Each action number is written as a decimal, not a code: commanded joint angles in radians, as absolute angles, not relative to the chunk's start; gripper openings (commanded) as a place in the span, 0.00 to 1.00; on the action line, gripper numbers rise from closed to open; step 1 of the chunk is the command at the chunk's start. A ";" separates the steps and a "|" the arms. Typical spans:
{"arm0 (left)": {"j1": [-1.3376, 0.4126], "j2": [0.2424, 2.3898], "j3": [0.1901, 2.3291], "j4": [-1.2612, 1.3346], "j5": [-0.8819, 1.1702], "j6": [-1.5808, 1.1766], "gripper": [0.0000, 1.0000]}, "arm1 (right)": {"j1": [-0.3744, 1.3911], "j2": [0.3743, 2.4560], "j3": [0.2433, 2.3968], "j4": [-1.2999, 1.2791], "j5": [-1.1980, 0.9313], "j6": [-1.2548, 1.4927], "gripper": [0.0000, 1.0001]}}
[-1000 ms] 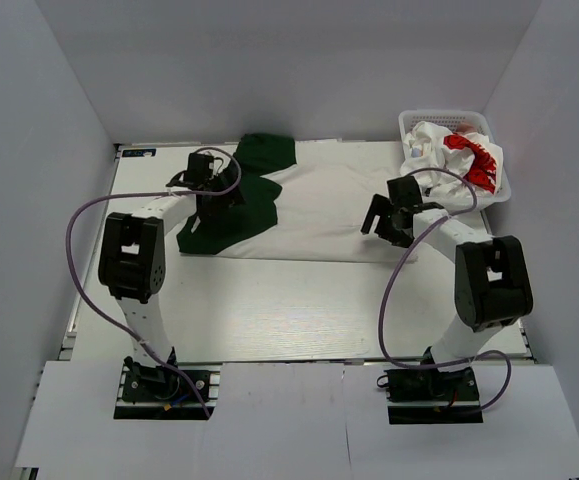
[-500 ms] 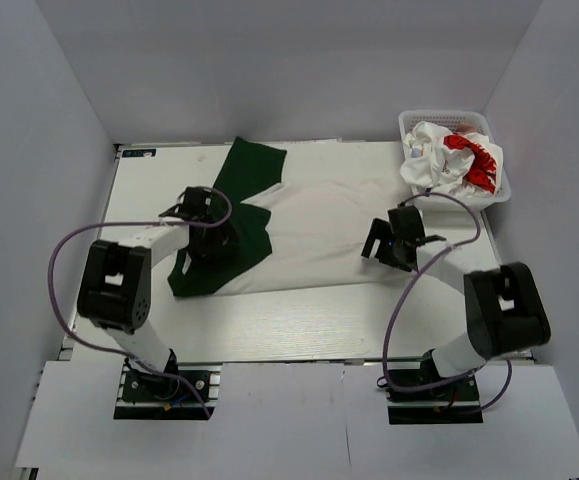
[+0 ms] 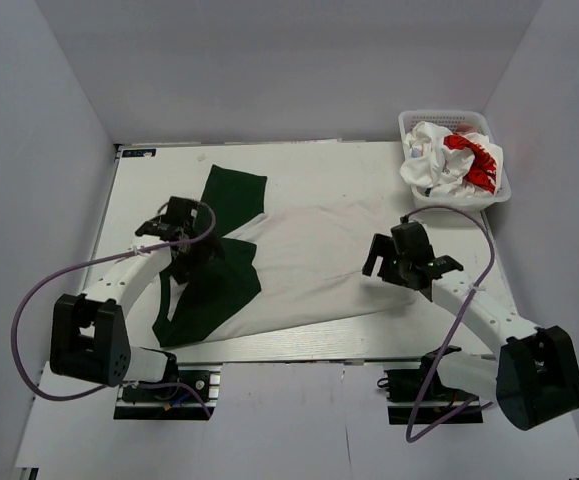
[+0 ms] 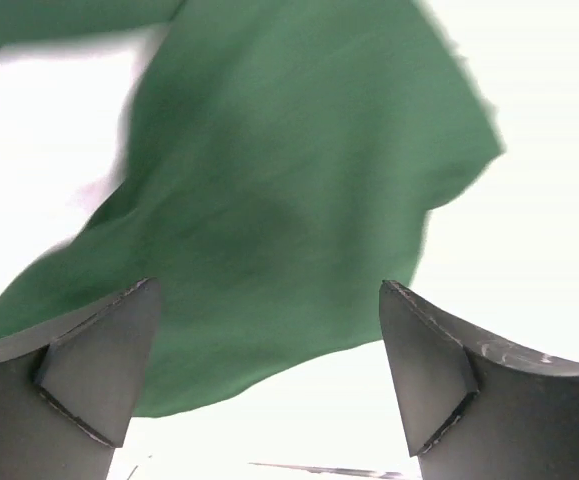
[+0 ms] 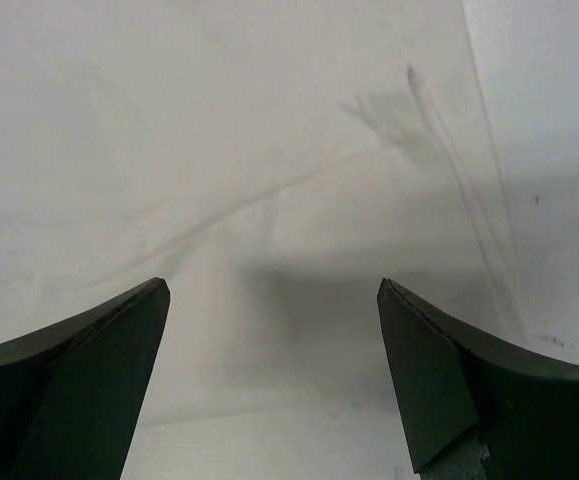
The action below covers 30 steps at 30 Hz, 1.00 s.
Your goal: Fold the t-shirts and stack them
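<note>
A large white t-shirt (image 3: 314,255) with dark green sleeves lies spread across the table. One green sleeve (image 3: 234,192) points to the far left, and the other (image 3: 207,295) lies near the front left. My left gripper (image 3: 184,248) is open over the green cloth, between the two sleeves. In the left wrist view the green sleeve (image 4: 299,180) lies just beyond the open gripper (image 4: 267,300). My right gripper (image 3: 389,265) is open at the shirt's right edge, over flat white cloth (image 5: 219,150) with nothing between the jaws (image 5: 269,295). A second shirt, white with red print (image 3: 459,158), lies crumpled in the basket.
A white lattice basket (image 3: 409,125) stands at the far right corner of the table. White walls enclose the table on three sides. Bare table (image 5: 559,150) shows right of the shirt's edge, and a strip (image 3: 299,330) runs along the front.
Both arms have drawn back toward the near edge, and the big shirt has slid that way with them. The far green sleeve now lies stretched out flat.
</note>
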State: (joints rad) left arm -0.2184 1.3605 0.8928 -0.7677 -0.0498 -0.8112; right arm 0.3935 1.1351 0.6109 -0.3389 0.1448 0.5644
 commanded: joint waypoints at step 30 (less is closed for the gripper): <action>-0.149 2.482 2.263 -0.514 -0.322 -0.413 1.00 | 0.290 1.796 1.359 -0.452 0.440 0.457 0.90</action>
